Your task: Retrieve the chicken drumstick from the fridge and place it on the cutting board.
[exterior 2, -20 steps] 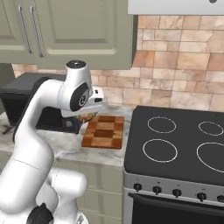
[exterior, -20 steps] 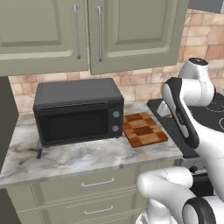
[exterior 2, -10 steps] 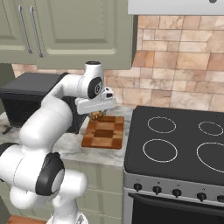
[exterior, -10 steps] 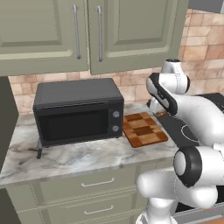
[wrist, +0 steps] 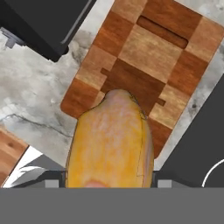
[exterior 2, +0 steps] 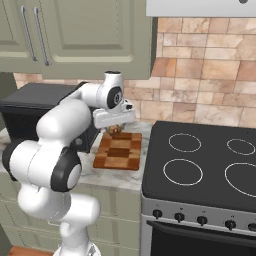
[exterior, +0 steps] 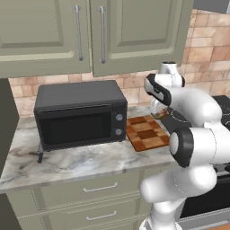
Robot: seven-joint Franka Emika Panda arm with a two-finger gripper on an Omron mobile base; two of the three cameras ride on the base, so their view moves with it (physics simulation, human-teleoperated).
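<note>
The white arm rises from its base, bends sharply at a dark-jointed elbow and reaches forward, with the forearm folding back on itself so that the wrist sits high and the hand point(exterior 2: 115, 129) points straight down. From the left base view the hand point(exterior: 158, 112) hangs below the wrist, its fingers partly hidden by the arm's own links. In the hand view the two fingers stand at either side of the chicken drumstick point(wrist: 111, 140), closed against it and holding it clear of what lies below.
</note>
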